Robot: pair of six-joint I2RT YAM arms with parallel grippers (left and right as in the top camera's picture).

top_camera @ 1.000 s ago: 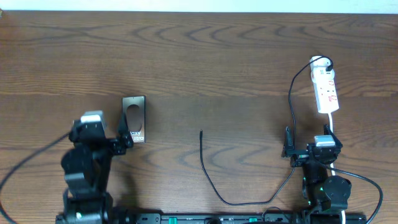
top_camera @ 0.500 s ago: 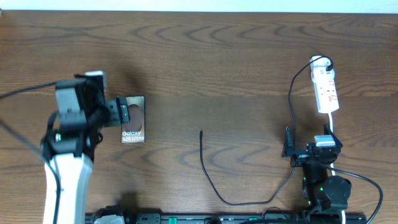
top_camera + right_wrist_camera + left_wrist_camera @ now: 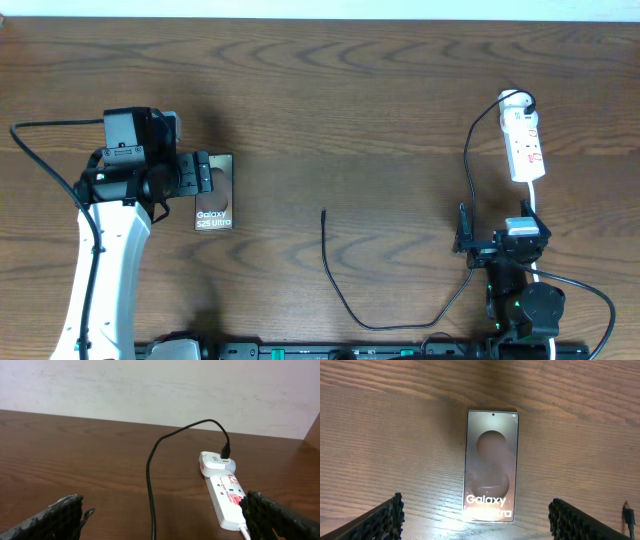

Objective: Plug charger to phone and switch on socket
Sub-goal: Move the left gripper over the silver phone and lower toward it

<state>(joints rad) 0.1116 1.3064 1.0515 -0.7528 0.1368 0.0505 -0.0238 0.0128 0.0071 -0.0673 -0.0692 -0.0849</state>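
The phone [image 3: 215,192] lies flat on the wooden table at the left, dark circle and white "Galaxy" lettering face up; it fills the middle of the left wrist view [image 3: 491,465]. My left gripper [image 3: 200,175] is open and hangs above the phone's left side, empty [image 3: 476,506]. The charger cable [image 3: 340,290] curves across the table's front; its plug tip [image 3: 323,213] lies free and shows in the left wrist view [image 3: 629,510]. The socket [image 3: 523,140] lies at the far right [image 3: 225,495]. My right gripper [image 3: 500,232] is open and empty [image 3: 165,510], short of the socket.
A white adapter [image 3: 216,462] sits in the socket's far end with the black cable coming out of it; the cable [image 3: 150,490] runs back between my right fingers. The socket's white cord [image 3: 532,198] runs toward the right arm. A pale wall [image 3: 160,390] stands behind the table.
My left arm has swung down and now holds its open gripper over the phone. The right arm, cable and socket have not moved.
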